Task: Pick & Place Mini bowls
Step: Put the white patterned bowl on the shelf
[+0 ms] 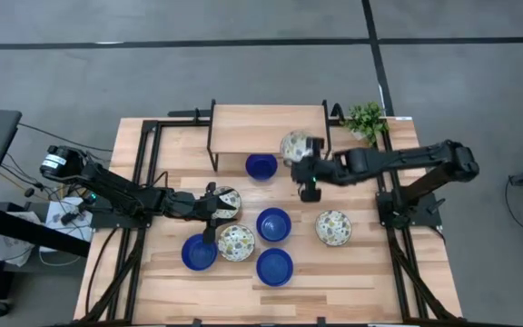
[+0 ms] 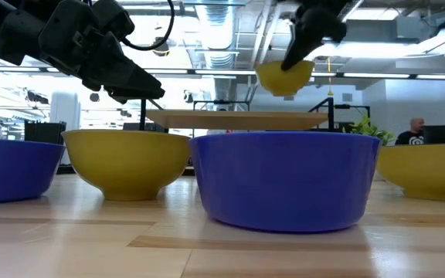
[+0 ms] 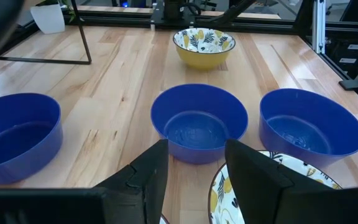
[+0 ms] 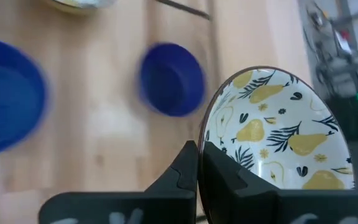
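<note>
Several mini bowls stand on the wooden table: cobalt blue ones [image 1: 273,224] [image 1: 261,166] [image 1: 199,252] and cream ones with a yellow pear-and-leaf pattern [image 1: 236,242] [image 1: 332,227]. My right gripper [image 1: 307,171] is shut on one patterned bowl [image 1: 295,147], high over the table's far middle. My left gripper [image 1: 213,207] is open and hangs just above another patterned bowl [image 1: 228,202] left of centre. In the left wrist view one finger [image 3: 247,171] stands over that bowl's rim [image 3: 291,177]. In the low view the left gripper [image 2: 122,73] is clear of the yellow-sided bowl [image 2: 126,162]. My right gripper [image 4: 201,152] pinches the patterned bowl by its rim [image 4: 205,140], one finger inside the bowl and one on its outer wall. The bowl is lifted clear and slightly tilted, its inside facing the wrist camera. In the low view it hangs [image 2: 284,77] above the shelf.
A low wooden shelf on black legs [image 1: 266,123] stands at the far side, with a small green plant [image 1: 366,118] at its right. Black frame rails [image 1: 143,154] run along the table's left and right sides. Bare wood lies near the table's near edge [image 1: 361,282]. People sit in the room behind.
</note>
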Motion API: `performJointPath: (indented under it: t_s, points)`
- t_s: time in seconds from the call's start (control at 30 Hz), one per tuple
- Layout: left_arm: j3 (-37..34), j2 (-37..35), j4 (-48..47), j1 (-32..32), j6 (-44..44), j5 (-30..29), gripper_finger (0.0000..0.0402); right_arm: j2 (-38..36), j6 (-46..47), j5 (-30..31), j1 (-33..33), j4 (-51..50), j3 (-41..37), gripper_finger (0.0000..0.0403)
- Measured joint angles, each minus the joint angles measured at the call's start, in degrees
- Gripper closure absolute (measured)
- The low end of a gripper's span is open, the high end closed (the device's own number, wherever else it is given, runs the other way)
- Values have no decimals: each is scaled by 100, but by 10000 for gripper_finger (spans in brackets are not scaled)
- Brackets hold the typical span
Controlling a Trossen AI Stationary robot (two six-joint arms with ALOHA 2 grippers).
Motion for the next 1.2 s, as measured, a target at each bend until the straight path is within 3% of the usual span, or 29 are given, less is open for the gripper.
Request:
performJointPath:
  t_s: [0.3, 0.57, 1.2]
  points:
    - [0, -1, 0, 1, 0, 0, 243, 0, -5, -393, -1308, 237, 0, 402]
    - [0, -2, 0, 0, 0, -2, 243, 0, 142, -914, -1944, 540, 0, 402]
    - [0, -2, 0, 0, 1, 0, 243, 530, 140, -846, -2097, 732, 29, 401]
